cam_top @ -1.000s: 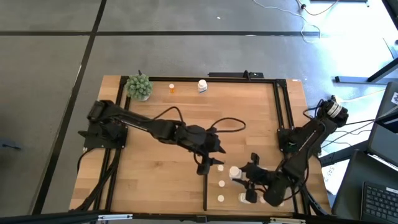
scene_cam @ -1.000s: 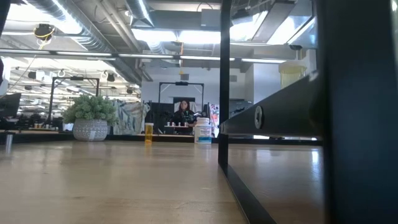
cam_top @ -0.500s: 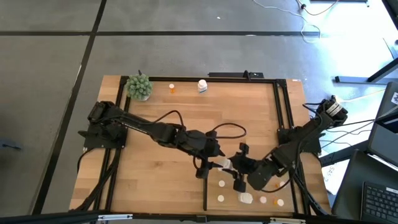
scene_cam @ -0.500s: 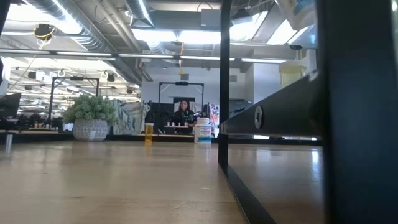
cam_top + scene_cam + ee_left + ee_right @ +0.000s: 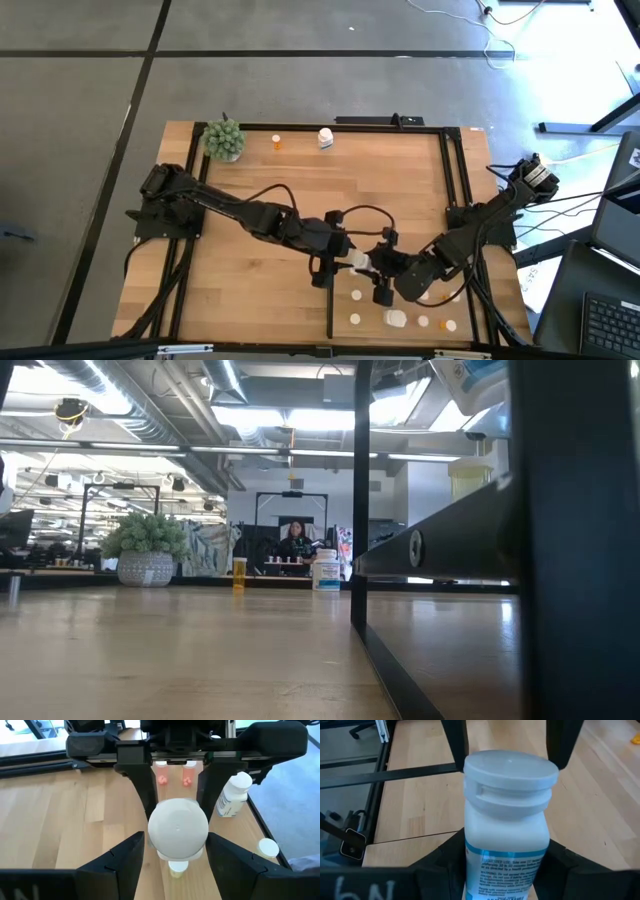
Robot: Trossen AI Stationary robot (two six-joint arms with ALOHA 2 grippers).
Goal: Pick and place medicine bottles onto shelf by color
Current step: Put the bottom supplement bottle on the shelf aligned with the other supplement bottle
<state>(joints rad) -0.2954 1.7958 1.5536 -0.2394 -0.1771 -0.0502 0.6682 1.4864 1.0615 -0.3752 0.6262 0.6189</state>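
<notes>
Since a sec ago the right gripper (image 5: 375, 268) swung in from the table's near edge to mid-table, carrying a chunky white bottle (image 5: 360, 263) up to the left gripper (image 5: 335, 262). Right gripper's clamped on that bottle; left gripper's fingers (image 5: 235, 865) flank its cap w/ a gap each side. Other white bottles (image 5: 397, 319) lie by the near edge, orange bottle (image 5: 276, 142) at far edge.

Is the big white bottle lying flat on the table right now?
No, the white bottle is up off the table, gripped by the right hand while the left hand sits around its cap.
</notes>
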